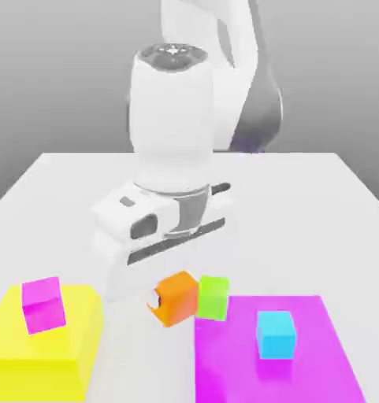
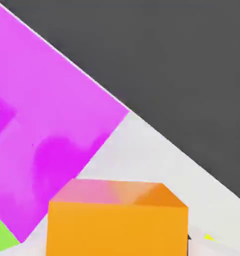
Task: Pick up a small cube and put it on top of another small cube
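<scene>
The orange cube is held by the tool, which is closed on it, near the front of the table, between the yellow block and the magenta pad. Its underside is clear of the table. The step in hand is judged to be carrying the cube over to another cube: the squeeze should be kept even and the cube kept high during any sideways travel, since the green cube lies just beside it in the exterior view and could be knocked. Which cube is to be built on is left open by the task; whichever is chosen, the load should be centred above it, lowered slowly and released only on full contact

No long axis is offered by the orange cube, its sides being about equal. In the exterior view it is seen turned and tilted, a corner lowest, its edges slanting against the pad's; it should be levelled before being set down
</scene>
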Robot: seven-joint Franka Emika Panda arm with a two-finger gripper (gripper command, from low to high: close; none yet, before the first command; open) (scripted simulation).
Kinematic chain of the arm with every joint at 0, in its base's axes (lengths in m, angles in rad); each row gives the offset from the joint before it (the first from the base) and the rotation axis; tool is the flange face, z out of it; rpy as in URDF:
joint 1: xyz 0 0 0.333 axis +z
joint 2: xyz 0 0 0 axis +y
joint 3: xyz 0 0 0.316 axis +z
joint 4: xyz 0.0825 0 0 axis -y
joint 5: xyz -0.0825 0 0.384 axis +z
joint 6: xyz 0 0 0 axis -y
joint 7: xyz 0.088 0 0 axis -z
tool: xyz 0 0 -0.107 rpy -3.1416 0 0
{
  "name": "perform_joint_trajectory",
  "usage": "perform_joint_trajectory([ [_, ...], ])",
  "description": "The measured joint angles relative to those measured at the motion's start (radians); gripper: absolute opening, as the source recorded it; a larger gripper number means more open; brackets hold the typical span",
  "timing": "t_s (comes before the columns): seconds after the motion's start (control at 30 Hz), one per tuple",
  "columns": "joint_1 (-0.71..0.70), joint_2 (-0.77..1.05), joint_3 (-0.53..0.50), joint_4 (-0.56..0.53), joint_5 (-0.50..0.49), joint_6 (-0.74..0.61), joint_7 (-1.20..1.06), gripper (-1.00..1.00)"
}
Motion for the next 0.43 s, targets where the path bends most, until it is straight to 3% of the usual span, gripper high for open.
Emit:
perform_joint_trajectory([
  [0.13, -0.129, -0.043, -0.093, 0.005, -0.001, -0.064, -0.151, -1.0],
  [0.3, -0.135, 0.047, -0.106, -0.025, 0.047, 0.046, -0.212, -1.0],
  [0.33, -0.137, 0.07, -0.105, -0.033, 0.054, 0.076, -0.218, 1.0],
  [0.43, -0.137, 0.07, -0.105, -0.033, 0.054, 0.076, -0.218, 1.0],
])
